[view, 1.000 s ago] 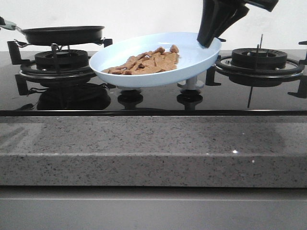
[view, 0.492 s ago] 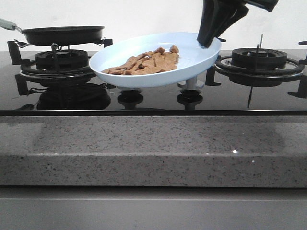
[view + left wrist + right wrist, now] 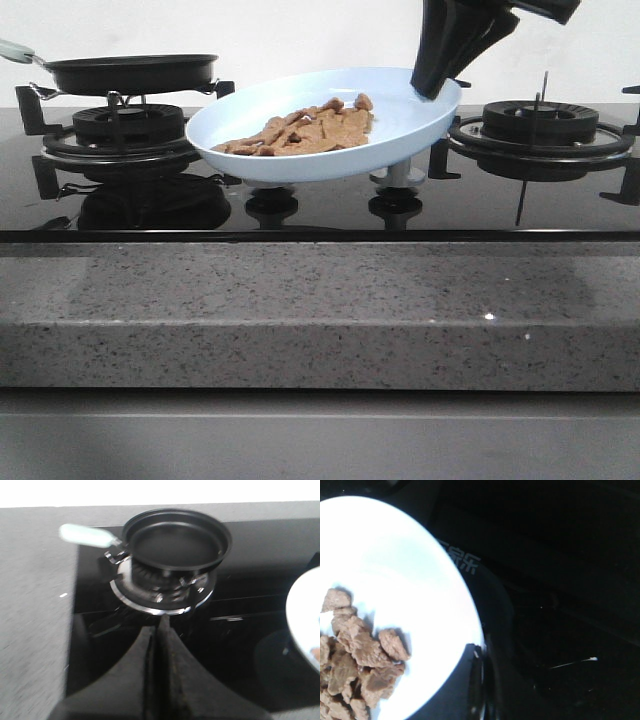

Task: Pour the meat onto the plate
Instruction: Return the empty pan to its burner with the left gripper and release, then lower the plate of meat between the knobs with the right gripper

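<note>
Front view: the light-blue plate (image 3: 400, 125) hangs tilted over the stovetop's middle, low edge toward nine o'clock, the meat (image 3: 300, 132) strung lengthwise along that slope. The right gripper (image 3: 432, 90) reaches down from one o'clock, clamped on the plate's raised rim. Farther off at ten o'clock the black frying pan (image 3: 132, 72) sits on its burner; the left gripper (image 3: 159, 645) has its fingers pressed together, holding nothing.

glossy plate (image 3: 400, 125), speckled stone counter (image 3: 320, 315)
</note>
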{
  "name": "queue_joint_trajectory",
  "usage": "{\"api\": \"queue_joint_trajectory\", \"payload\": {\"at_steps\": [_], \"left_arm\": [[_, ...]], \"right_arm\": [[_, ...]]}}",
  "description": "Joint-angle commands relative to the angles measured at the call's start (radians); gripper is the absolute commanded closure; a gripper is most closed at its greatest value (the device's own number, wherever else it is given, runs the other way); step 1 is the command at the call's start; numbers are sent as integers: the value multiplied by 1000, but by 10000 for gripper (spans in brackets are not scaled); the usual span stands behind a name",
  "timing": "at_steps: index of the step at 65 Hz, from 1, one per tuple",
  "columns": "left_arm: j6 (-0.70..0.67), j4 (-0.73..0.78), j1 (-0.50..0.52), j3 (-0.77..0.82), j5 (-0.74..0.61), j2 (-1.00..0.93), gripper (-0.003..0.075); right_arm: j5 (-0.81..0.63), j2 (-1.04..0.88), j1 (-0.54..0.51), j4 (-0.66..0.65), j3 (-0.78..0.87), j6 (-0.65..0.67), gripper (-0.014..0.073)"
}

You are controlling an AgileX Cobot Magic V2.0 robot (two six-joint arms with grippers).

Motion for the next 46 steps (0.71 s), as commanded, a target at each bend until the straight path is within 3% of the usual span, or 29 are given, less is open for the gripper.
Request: {"api": "queue_joint_trajectory", "payload": {"at_steps": [1,20,46], "left_arm": [[-47,61,-10,48,-90,-102,741],[-51,107,-10,194,-160,-344,741],[-51,86,-10,198,-154,-362,741]], "right_arm": [[-30,-49,-1,31,-23,-4,663],[-30,-49,-1,31,-23,-4,663],[-30,-49,-1,31,-23,-4,663]]}}
